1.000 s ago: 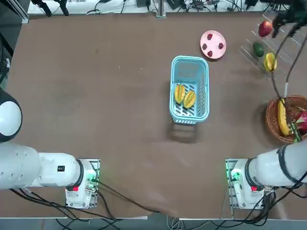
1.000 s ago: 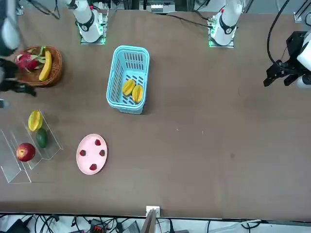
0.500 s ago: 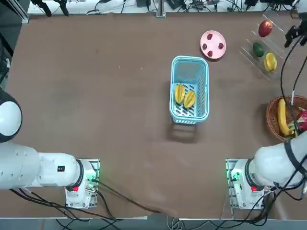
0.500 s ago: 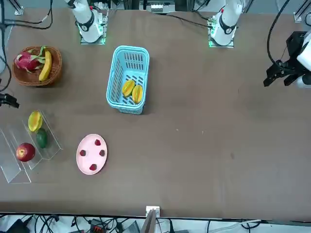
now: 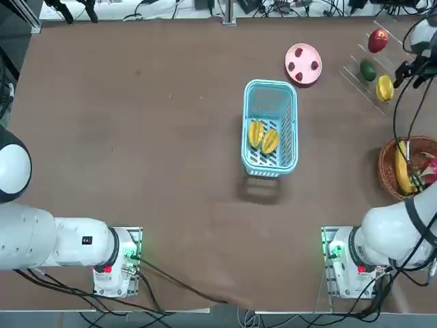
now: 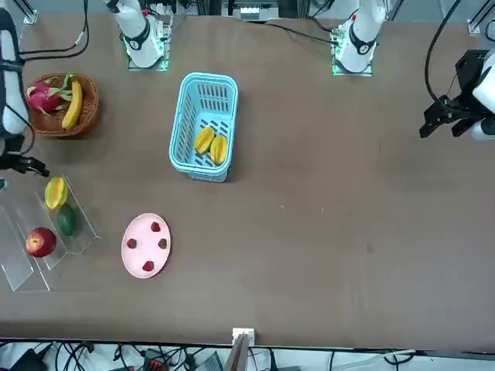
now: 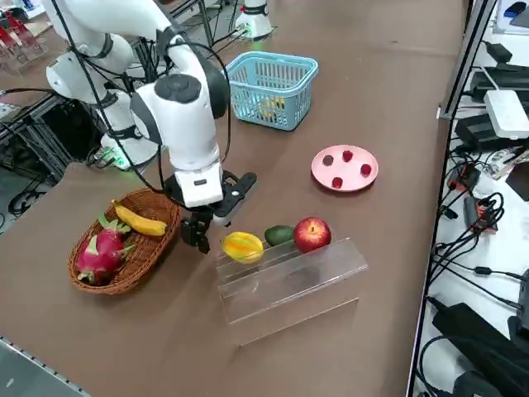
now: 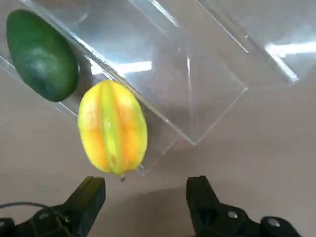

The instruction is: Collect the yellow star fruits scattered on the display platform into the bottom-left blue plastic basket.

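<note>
Right wrist view shows the right end effector [image 8: 143, 197] spread wide, empty, just short of one star fruit [image 8: 112, 127] on the display platform [image 8: 197, 84]; two others [image 5: 263, 137] lie in the blue basket [image 5: 270, 96].

overhead, facing front, raised side, wrist close-up

Brown table [image 5: 136, 137] (cables [image 7: 471, 215] alongside)
</note>
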Controlling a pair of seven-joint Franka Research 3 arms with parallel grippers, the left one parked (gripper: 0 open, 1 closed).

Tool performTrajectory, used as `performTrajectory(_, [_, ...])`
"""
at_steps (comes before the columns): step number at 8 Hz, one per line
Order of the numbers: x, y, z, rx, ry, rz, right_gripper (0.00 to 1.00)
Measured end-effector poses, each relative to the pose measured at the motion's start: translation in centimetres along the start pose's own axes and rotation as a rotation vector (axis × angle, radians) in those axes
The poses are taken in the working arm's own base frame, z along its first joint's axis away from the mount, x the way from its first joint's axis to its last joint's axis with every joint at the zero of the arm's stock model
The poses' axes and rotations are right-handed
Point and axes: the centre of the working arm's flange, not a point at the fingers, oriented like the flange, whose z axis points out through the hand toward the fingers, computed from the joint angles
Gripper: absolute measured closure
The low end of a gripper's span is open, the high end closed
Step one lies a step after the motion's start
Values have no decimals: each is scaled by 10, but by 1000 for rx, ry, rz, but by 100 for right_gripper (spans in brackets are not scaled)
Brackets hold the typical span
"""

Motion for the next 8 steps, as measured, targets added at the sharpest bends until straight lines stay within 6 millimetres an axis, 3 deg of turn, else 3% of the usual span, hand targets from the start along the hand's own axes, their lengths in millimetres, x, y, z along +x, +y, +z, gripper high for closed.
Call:
performTrajectory(3, [7, -14, 3, 23, 33, -3, 0])
performTrajectory(8, [10, -15, 12, 23, 43, -17, 0])
